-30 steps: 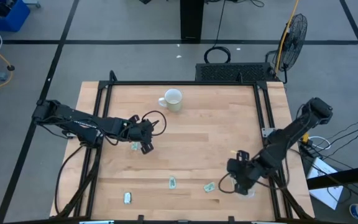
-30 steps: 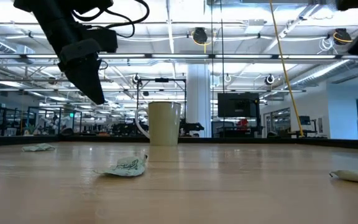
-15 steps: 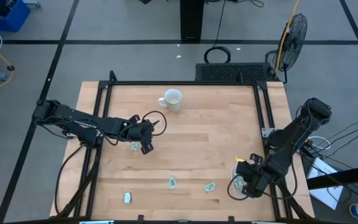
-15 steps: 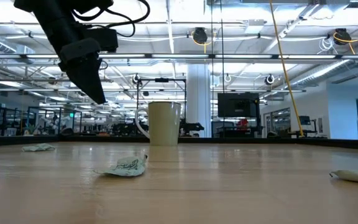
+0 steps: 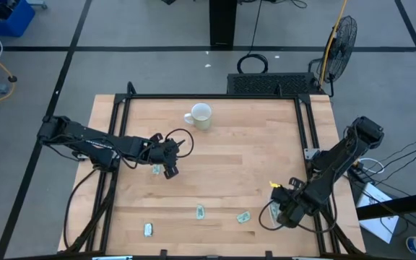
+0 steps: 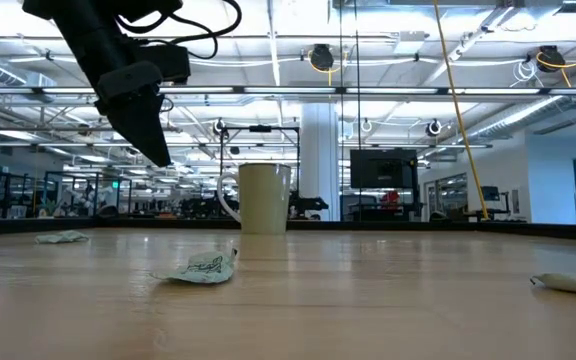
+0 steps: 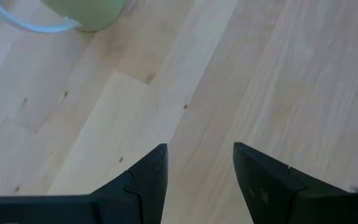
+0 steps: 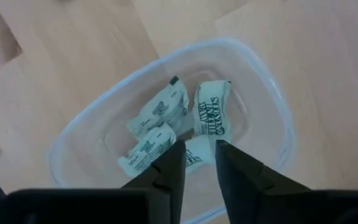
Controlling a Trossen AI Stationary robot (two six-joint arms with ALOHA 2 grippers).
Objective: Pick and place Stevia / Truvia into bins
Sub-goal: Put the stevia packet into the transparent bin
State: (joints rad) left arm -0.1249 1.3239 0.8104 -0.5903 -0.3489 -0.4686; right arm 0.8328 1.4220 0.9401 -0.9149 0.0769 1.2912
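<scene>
High view: the right gripper (image 5: 284, 209) hangs at the near right corner of the table (image 5: 251, 159), above the bin, which the arm itself partly hides here. A second ago it sat slightly farther in from the edge; it has since shifted toward that corner. Four packets remain loose on the wood: one beside the left gripper (image 5: 168, 162), and three (image 5: 200, 211) along the near edge. The mug (image 5: 200, 115) stands at the far side.

Low view: the left arm (image 6: 128, 75) hangs above the table, unmoved across the second. A crumpled packet (image 6: 202, 268) lies in the foreground, the mug behind it.

Left wrist view: its fingers (image 7: 151, 180) stand wide apart over bare wood, holding nothing.

Right wrist view: the fingers (image 8: 173, 171) stand slightly parted directly above the clear bin (image 8: 272, 99), with nothing between them. Four packets (image 8: 213, 112) lie inside the bin. The jaws were shut a moment ago and have just begun to part, so a packet has likely just dropped in; this delivery looks done, with the loose packets left to fetch.
</scene>
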